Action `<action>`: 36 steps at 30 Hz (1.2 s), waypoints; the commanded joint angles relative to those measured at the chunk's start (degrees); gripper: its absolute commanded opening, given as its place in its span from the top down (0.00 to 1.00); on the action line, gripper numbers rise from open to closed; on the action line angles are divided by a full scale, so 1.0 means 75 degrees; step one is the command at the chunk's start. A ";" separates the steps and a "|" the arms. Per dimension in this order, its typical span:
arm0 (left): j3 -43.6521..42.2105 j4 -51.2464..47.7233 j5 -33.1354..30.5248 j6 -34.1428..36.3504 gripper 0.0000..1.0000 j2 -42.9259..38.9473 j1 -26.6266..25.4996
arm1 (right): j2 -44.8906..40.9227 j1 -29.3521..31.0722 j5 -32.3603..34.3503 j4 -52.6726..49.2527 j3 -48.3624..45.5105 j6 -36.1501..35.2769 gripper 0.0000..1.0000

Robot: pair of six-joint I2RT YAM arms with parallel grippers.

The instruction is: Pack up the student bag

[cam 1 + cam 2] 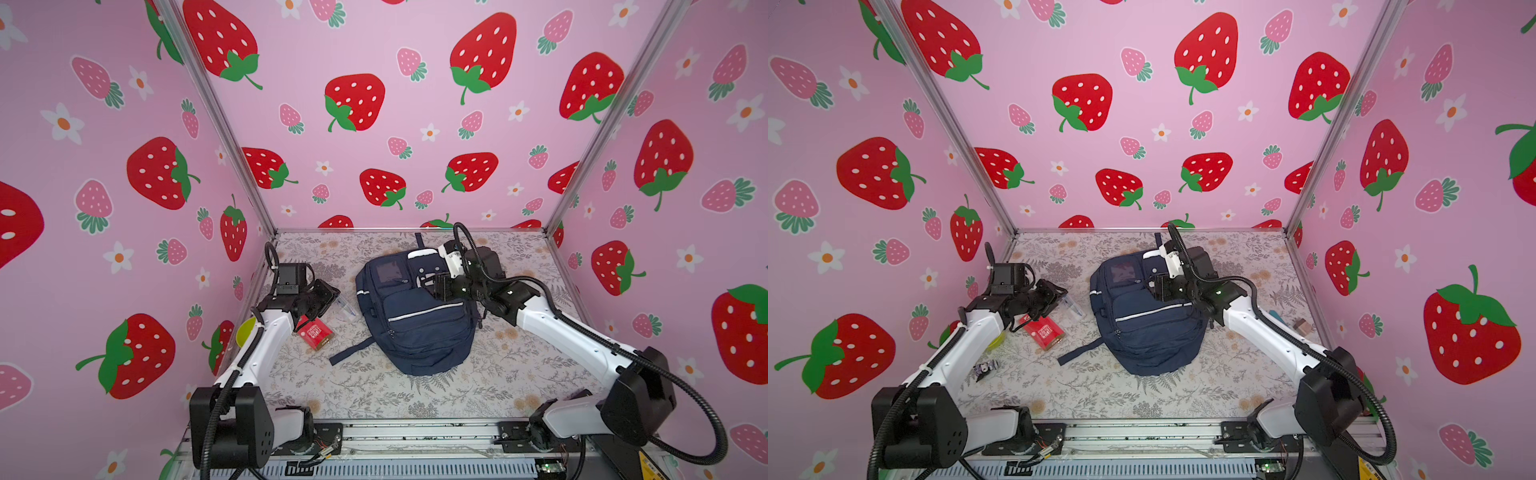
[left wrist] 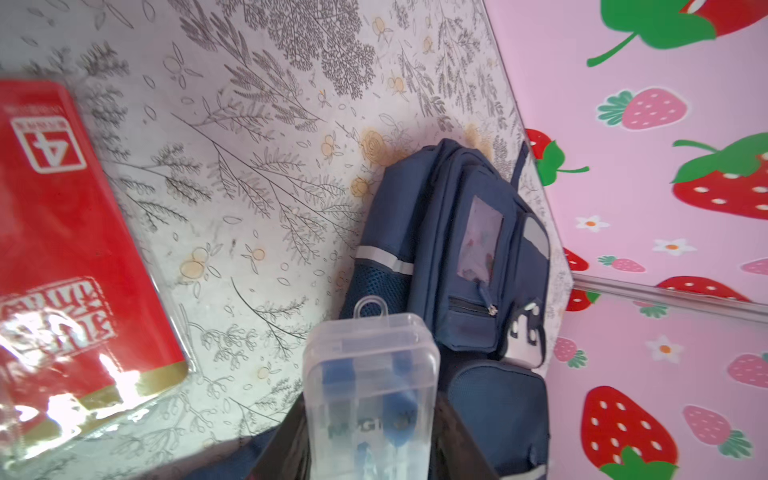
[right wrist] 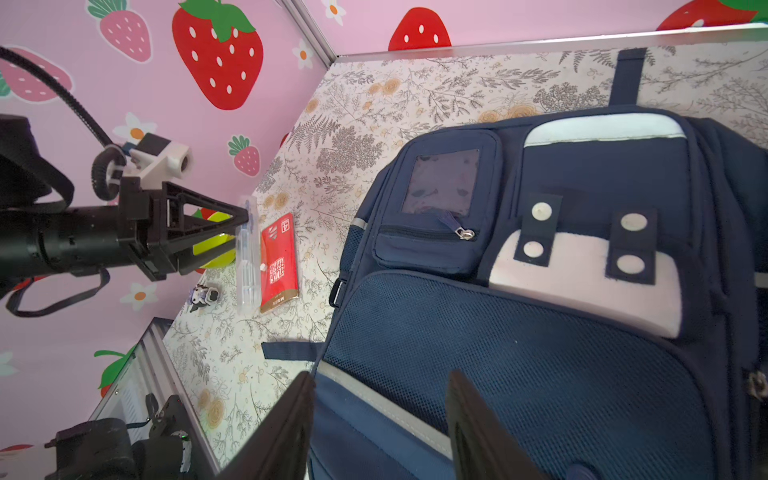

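The student bag is a navy backpack lying front-up in the middle of the floral table, its zips closed as far as I can see. My left gripper is shut on a clear plastic case with blue items inside, held above the table to the left of the bag. My right gripper hovers over the bag's upper front, jaws apart with nothing between them; below them I see the mesh panel and a grey stripe.
A red flat packet lies on the table below the left gripper. A small black-and-white figure and a yellow-green disc sit near the left wall. A small brown block lies by the right wall. Pink walls enclose three sides.
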 commanded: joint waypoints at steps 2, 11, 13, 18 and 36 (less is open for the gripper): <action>-0.0346 0.1493 0.0719 -0.1478 0.77 -0.0328 -0.0076 | 0.0124 -0.0007 -0.0553 0.0610 0.0114 0.0269 0.46; -0.1474 0.3281 0.0706 -0.3358 0.75 -0.1143 -0.0339 | 0.1048 0.0866 -0.1388 0.1572 0.0427 0.0571 0.44; -0.1656 0.3476 0.0564 -0.3682 0.74 -0.1348 -0.0467 | 0.1318 0.1150 -0.1451 0.1653 0.0699 0.0524 0.44; -0.1816 0.3920 0.0556 -0.4260 0.73 -0.1437 -0.0614 | 0.1622 0.1637 -0.1121 0.1586 0.1064 0.0139 0.42; -0.1770 0.4069 0.0962 -0.4624 0.72 -0.1446 -0.0776 | 0.2384 0.1811 -0.1361 0.1895 0.1392 0.0368 0.50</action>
